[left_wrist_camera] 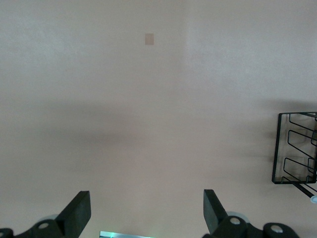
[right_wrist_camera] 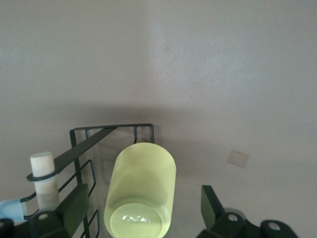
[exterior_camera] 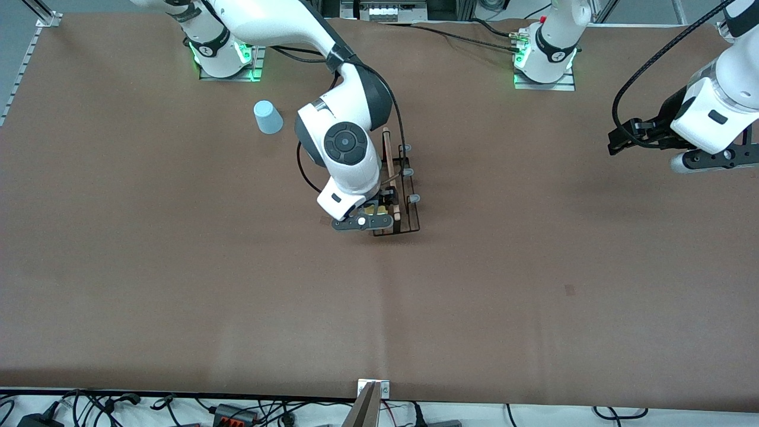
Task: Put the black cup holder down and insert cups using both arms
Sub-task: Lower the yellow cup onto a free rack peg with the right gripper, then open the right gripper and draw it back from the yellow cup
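Bench (exterior_camera: 533,267) carries the black cup holder (exterior_camera: 409,201) near its middle. Right gripper (exterior_camera: 370,216) hangs over the holder's near end, jaws spread wide around a yellow cup (right_wrist_camera: 141,193), apparently letting it settle onto a prong. Left gripper (left_wrist_camera: 146,213) waits over bare bench, jaws open. Blue cup (exterior_camera: 268,117) stands upside down, probably next.

1. Black cup holder (exterior_camera: 403,190) stands mid-bench (exterior_camera: 533,267), long axis running toward the front camera.
2. Inverted cup (right_wrist_camera: 141,191) sits on a prong at the holder's camera-near end, between the parted jaws of the right gripper (exterior_camera: 373,212).
3. Second cup (exterior_camera: 268,117) stands on the bench, farther from the camera than the holder, toward the right arm's end.
4. Left gripper (exterior_camera: 622,139) hangs over the left arm's end, jaws apart, well apart from the holder.
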